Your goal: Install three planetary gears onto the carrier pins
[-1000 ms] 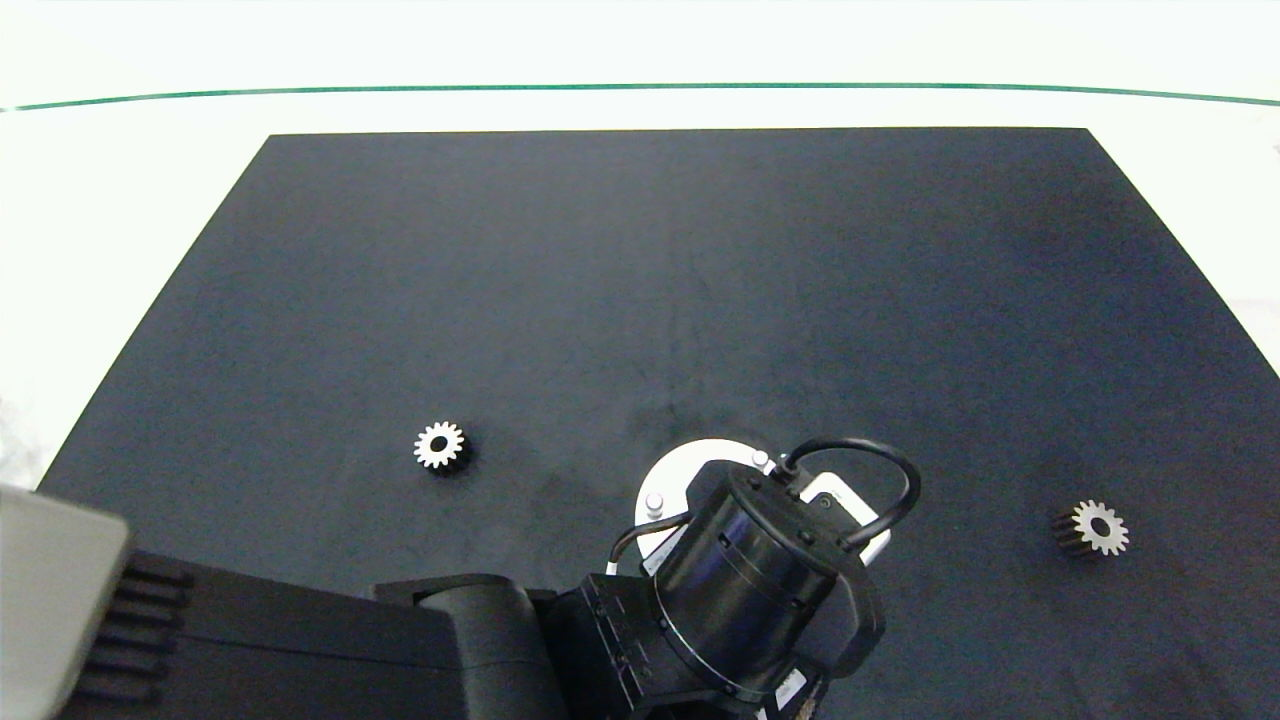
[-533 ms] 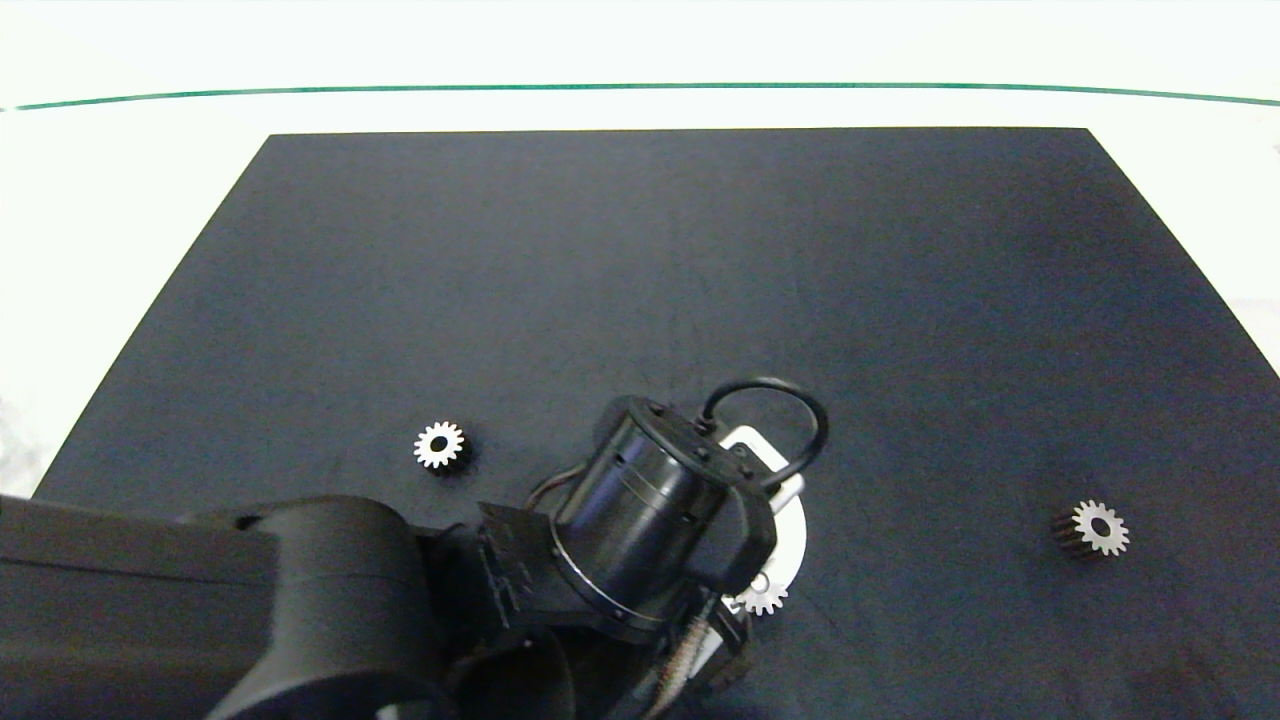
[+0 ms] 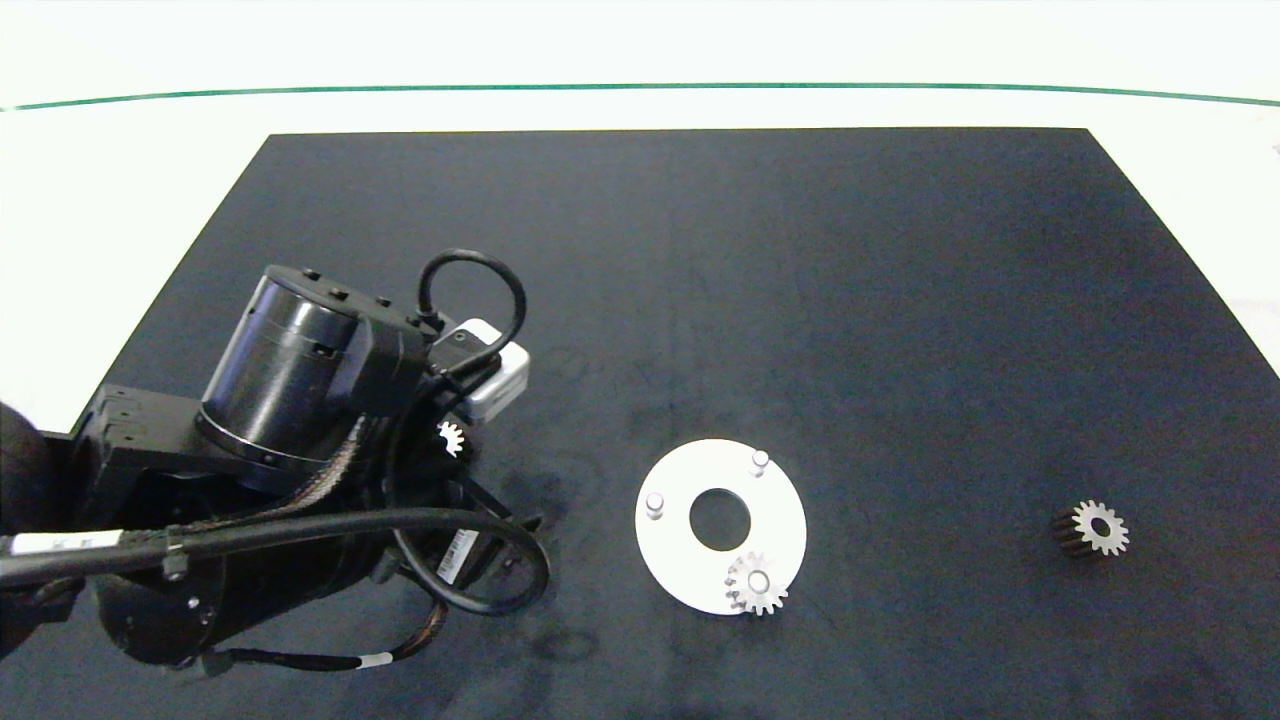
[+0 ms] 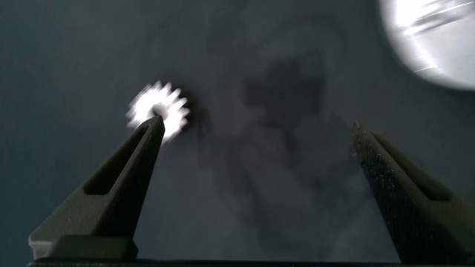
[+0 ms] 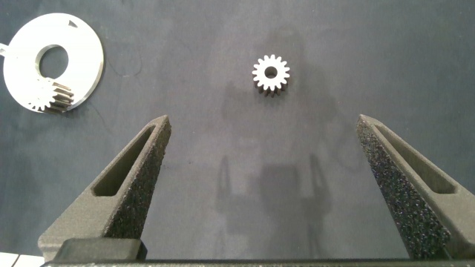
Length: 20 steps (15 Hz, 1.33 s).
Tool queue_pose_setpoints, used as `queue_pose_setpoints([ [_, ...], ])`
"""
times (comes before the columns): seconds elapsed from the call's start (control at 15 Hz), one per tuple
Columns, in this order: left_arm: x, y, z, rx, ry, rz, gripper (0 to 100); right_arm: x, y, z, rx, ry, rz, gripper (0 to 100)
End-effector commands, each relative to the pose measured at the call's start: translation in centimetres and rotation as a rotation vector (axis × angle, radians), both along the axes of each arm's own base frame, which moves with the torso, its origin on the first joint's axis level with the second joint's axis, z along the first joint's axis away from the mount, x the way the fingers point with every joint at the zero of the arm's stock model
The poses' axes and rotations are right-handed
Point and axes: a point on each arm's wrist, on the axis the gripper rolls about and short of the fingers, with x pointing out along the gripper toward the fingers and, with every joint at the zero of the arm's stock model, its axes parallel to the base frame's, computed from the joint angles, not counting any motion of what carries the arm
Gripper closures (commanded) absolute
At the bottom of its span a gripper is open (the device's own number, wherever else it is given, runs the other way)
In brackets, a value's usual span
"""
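Note:
The white carrier disc lies mid-mat with two bare carrier pins. One planetary gear sits on its near pin. A second gear peeks out beside my left arm. In the left wrist view that gear lies at the tip of one finger, and my left gripper is open above the mat. A third gear rests at the right. My right gripper is open above the mat near this gear, holding nothing.
A black mat covers a white table, with a green line at the far side. The right arm does not show in the head view. The disc also appears in the right wrist view.
My left arm has swung from over the carrier disc to the left, over the left gear. A gear now sits uncovered on the disc's near pin.

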Motion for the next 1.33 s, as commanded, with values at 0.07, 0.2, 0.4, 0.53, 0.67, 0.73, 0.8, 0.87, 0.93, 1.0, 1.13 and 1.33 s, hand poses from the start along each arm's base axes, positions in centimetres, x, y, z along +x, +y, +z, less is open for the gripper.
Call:
queue_pose_setpoints([
  [0.07,0.6,2.7,0.1,-0.059,0.007,0.128,0,0.0,0.0,0.0,-0.002,0.004,-0.001,0],
  [0.2,1.3,3.4,-0.1,-0.098,0.025,0.167,0,0.1,0.0,0.0,-0.002,0.005,-0.002,0],
  [0.4,1.8,3.1,-0.1,-0.213,0.029,0.211,0,0.0,0.0,0.0,-0.004,0.005,-0.003,0],
  [0.53,2.1,2.9,-0.9,-0.258,0.036,0.219,0,0.0,0.0,0.0,-0.005,0.002,-0.004,0],
  [0.67,2.2,3.1,-1.6,-0.293,0.024,0.231,0,-0.1,0.0,-0.1,-0.005,0.002,-0.003,0],
  [0.73,2.5,3.2,-1.7,-0.312,0.019,0.238,0,-0.1,0.0,-0.1,-0.005,0.005,-0.006,0],
  [0.8,3.2,3.9,-2.4,-0.33,0.028,0.25,0,-0.1,0.0,-0.2,-0.005,0.007,-0.003,0],
  [0.87,3.5,4.4,-2.8,-0.336,0.04,0.261,0,-0.1,0.0,-0.3,-0.005,0.008,-0.003,0],
  [0.93,4.0,5.0,-3.2,-0.344,0.054,0.276,0,-0.1,0.0,-0.3,-0.005,0.01,-0.003,0],
  [1.0,4.4,5.5,-3.4,-0.35,0.065,0.287,0,-0.1,0.0,-0.3,-0.005,0.01,-0.003,0],
  [1.13,5.0,6.1,-3.6,-0.353,0.069,0.307,0,0.0,0.0,-0.3,-0.006,0.011,-0.003,0],
  [1.33,5.5,6.0,-3.5,-0.373,0.048,0.291,0,0.0,0.0,-0.3,-0.006,0.011,-0.004,0],
])
